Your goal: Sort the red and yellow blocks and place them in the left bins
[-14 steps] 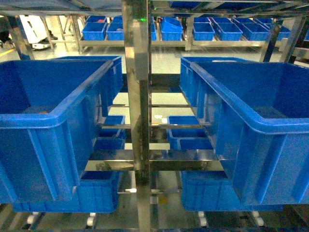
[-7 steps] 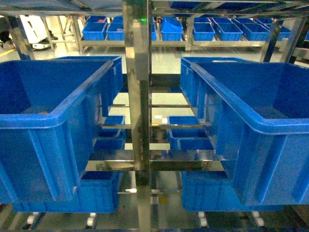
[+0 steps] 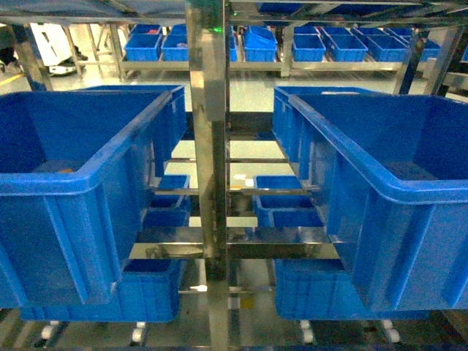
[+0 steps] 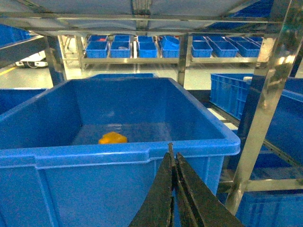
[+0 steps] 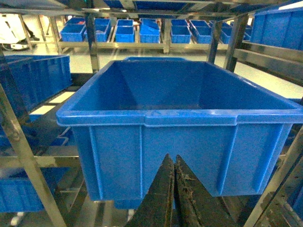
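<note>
A yellow block [image 4: 112, 138] lies on the floor of the large left bin [image 4: 118, 153], toward its near left side. The same bin fills the left of the head view [image 3: 88, 175]. The red block is out of view. My left gripper [image 4: 173, 153] is shut with nothing in it, its tips just in front of the bin's near rim and outside the bin. In front of the front wall of the right-hand large blue bin [image 5: 180, 117], my right gripper [image 5: 171, 158] is also shut and holds nothing. Neither gripper shows in the head view.
A shiny metal rack post [image 3: 210, 175] rises between the two large bins, with cross rails behind it. Smaller blue crates [image 3: 281, 205] sit on lower shelves. More blue crates [image 3: 259, 45] line a far rack across the aisle. Another post [image 4: 265, 109] stands right of the left bin.
</note>
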Controlling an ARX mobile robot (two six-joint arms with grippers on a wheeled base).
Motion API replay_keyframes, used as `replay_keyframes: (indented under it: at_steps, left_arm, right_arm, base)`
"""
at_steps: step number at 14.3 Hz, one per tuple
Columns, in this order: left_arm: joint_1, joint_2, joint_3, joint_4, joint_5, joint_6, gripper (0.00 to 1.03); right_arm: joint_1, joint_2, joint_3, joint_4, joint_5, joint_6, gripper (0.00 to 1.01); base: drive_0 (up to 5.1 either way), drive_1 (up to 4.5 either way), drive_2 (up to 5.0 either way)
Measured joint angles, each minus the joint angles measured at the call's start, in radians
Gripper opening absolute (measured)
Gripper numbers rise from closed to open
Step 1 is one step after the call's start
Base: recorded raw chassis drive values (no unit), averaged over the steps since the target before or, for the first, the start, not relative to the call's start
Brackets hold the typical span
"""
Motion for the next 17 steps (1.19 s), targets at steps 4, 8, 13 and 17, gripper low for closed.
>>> replay_keyframes:
  at_steps: [4,8,13,17]
  left_arm:
    - [0.000,-0.169,0.001,-0.225,-0.001,0.000,0.02]
    - [-0.001,-0.207,0.000,-0.217,0.000,-0.002,0.17]
    - [-0.001,-0.207,0.000,-0.221,0.000,-0.002,0.82]
    - [-0.001,-0.207,0.000,-0.221,0.000,-0.002,0.98]
  right_arm:
    - [0.000,-0.106,0.000,-0.070,0.000,0.000,0.02]
    - [0.000,-0.106,0.000,-0.075,-0.001,-0.001,0.11]
    - [0.000,-0.106,0.000,-0.074,-0.001,-0.001,0.77]
    - [0.000,-0.106,0.000,-0.074,-0.001,0.000,0.98]
  base:
    - [0.0,0.00,0.0]
    - [0.0,0.00,0.0]
    - [0.0,0.00,0.0]
    - [0.0,0.00,0.0]
